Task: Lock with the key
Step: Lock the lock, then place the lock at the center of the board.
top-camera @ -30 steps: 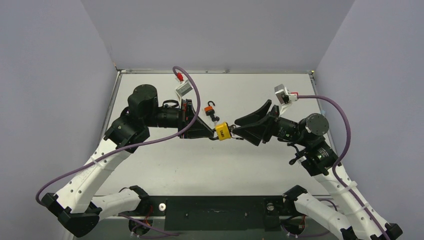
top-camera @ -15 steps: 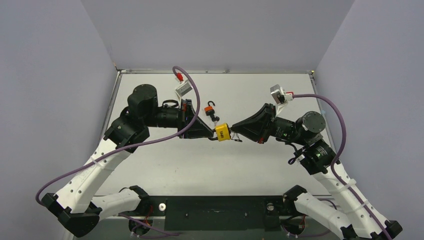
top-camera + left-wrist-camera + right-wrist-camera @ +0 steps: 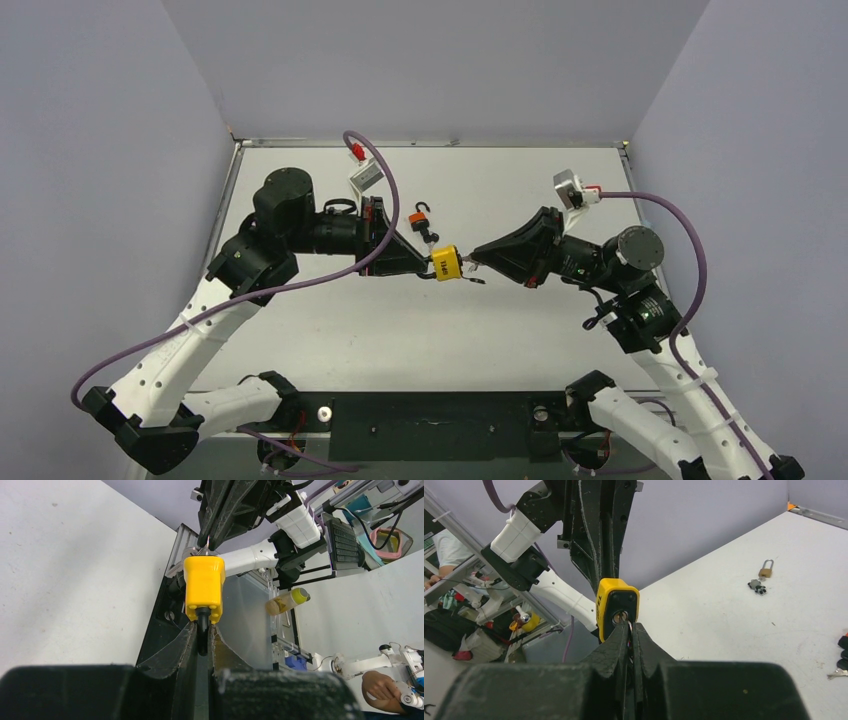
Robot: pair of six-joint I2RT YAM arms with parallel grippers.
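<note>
A yellow padlock (image 3: 446, 263) hangs in the air between the two arms. My left gripper (image 3: 424, 265) is shut on its black shackle (image 3: 202, 630), with the yellow body (image 3: 203, 586) just past the fingertips. My right gripper (image 3: 473, 262) is shut on a key (image 3: 629, 630) whose tip sits in the keyhole (image 3: 620, 616) on the padlock's black face (image 3: 623, 604). The key itself is almost hidden between the right fingers.
An orange padlock (image 3: 422, 216) with keys lies on the table behind the left gripper. A small brass padlock (image 3: 766, 569) with a dark key bunch (image 3: 756, 586) lies on the table in the right wrist view. More keys (image 3: 840, 666) lie at that view's right edge.
The right gripper has closed on the key and drawn back slightly from the yellow padlock. The left arm and padlock have stayed in place.
</note>
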